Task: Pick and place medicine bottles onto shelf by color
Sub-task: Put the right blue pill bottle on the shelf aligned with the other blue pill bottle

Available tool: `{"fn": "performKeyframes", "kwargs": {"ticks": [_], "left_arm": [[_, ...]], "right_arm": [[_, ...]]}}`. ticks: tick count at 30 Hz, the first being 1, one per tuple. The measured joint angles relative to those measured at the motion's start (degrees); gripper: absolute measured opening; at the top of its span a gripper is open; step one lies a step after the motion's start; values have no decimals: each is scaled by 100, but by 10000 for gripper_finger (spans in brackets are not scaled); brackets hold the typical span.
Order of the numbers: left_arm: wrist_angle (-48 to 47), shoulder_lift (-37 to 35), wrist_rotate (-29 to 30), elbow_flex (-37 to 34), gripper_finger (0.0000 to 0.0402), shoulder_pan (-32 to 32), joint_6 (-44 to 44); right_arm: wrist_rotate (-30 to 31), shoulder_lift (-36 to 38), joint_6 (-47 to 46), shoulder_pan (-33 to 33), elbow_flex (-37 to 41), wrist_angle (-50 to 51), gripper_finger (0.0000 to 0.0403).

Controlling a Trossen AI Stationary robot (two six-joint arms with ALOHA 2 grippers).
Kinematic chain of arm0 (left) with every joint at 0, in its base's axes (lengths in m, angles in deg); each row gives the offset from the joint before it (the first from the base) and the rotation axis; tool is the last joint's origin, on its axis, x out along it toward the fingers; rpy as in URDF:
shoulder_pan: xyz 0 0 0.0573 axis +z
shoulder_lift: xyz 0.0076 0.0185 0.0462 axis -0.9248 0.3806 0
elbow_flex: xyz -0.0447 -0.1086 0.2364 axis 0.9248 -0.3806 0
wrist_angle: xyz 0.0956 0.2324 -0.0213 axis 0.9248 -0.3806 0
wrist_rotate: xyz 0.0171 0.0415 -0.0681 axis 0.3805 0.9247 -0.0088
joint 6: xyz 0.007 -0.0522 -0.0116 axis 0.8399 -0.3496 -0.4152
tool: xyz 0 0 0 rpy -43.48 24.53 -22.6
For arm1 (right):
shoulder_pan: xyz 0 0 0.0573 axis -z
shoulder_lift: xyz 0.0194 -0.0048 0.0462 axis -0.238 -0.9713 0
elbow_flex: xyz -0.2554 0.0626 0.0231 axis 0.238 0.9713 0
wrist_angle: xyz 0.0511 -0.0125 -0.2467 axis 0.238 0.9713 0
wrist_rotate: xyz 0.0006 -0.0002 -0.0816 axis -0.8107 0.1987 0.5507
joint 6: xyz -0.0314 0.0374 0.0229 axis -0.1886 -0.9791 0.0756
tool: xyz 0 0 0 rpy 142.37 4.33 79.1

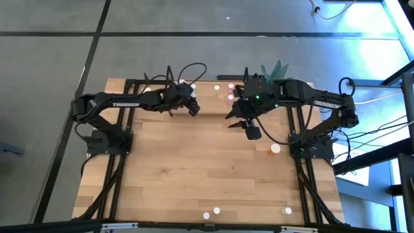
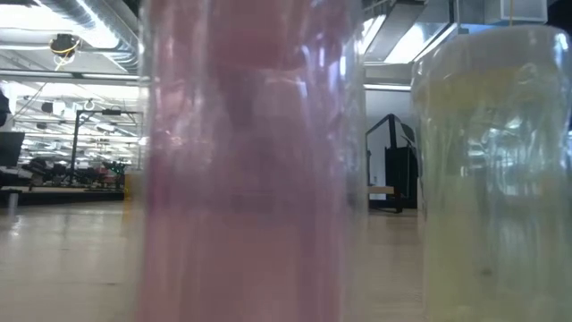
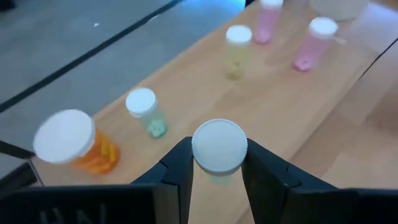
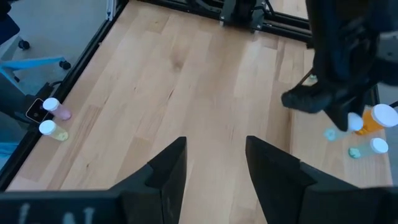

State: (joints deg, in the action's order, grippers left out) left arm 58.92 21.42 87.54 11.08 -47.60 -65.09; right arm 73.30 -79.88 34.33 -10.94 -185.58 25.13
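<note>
My left gripper [image 3: 217, 177] is shut on a pale medicine bottle with a white cap [image 3: 219, 146], above the wooden shelf board [image 3: 273, 93] at the table's far side. On that board stand an orange bottle [image 3: 71, 146], a green one [image 3: 146, 112], a yellowish one [image 3: 236, 50] and two pink ones [image 3: 267, 18] [image 3: 311, 43]. In the high view my left gripper [image 1: 193, 109] is at the far middle. My right gripper [image 1: 251, 131] hangs open over the table's middle, holding nothing [image 4: 214, 165]. My left gripper pinches the bottle between its two fingers [image 3: 180, 165], at the cap's rim and just below it [image 3: 219, 169]. The fingers slant down toward the far edge. The cap faces the wrist camera and the pale body shows below it. The bottle looks lifted clear of the board.
A white pot [image 3: 339, 6] stands past the pink bottles. Loose bottles remain on the table: one near the right arm's base [image 1: 276, 149] and several along the near edge [image 1: 217, 210] [image 1: 288, 210]. A pink bottle [image 2: 250, 179] and a yellowish one [image 2: 492, 179] fill the low view.
</note>
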Motion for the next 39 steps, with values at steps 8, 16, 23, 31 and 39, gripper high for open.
{"fn": "performKeyframes", "kwargs": {"ticks": [8, 16, 23, 31, 39], "left_arm": [[143, 214, 518, -2, 105, 11, -263], [357, 214, 851, -2, 105, 11, -265], [361, 214, 173, -2, 105, -18, 622], [277, 214, -338, -2, 105, 129, 905], [438, 214, -156, 117, 105, 160, 505]], "right_arm": [[0, 0, 0, 0, 0, -4, 167], [148, 0, 0, -1, 0, -34, 167], [219, 0, 0, 0, 0, -42, 167], [212, 0, -2, 0, 0, -39, 167], [208, 0, -1, 0, 0, -42, 167]]}}
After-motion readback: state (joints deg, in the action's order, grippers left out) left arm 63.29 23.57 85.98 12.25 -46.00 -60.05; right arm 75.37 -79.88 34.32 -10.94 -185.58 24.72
